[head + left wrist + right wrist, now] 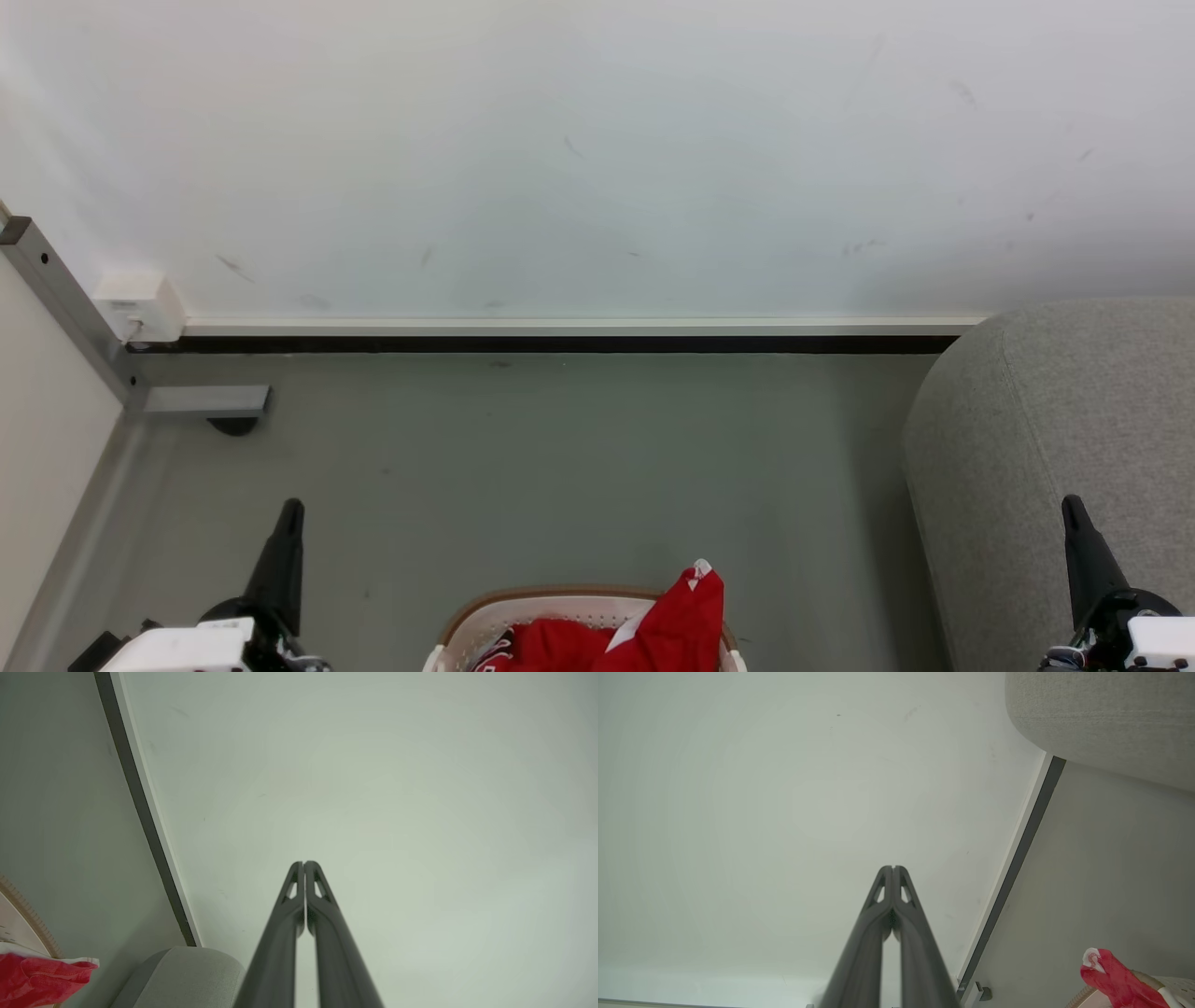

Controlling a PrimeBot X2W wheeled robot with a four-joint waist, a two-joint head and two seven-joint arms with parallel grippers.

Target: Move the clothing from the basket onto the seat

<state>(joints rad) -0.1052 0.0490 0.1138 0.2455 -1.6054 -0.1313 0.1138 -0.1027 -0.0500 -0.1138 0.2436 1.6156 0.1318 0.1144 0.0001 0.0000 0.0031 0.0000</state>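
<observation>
1. Two grippers in play, and I start far left. My left gripper (291,511) sits at the lower left of the head view with its dark fingers pressed together and empty, pointing up over the grey floor (560,448).
2. The left wrist view backs that up: my fingertips meet tip to tip in front of the pale wall (597,140).
3. Moving to the middle, the basket (560,595) stands on the floor at the bottom edge, between my two grippers. Its brown rim curves across and the frame cuts off its lower part.
4. The clothing (672,625) lies inside the basket, bright red. One fold rises above the rim on the right side, with white trim at its peak. Neither of my grippers touches it.
5. Further right comes the seat (1055,420), light grey with a rounded corner. It stands just beside the basket, apart from it, and covers the end of the dark skirting strip (560,343).
6. Far right, my right gripper (1072,509) points up in front of the seat's side, its fingers closed on each other and holding nothing.
</observation>
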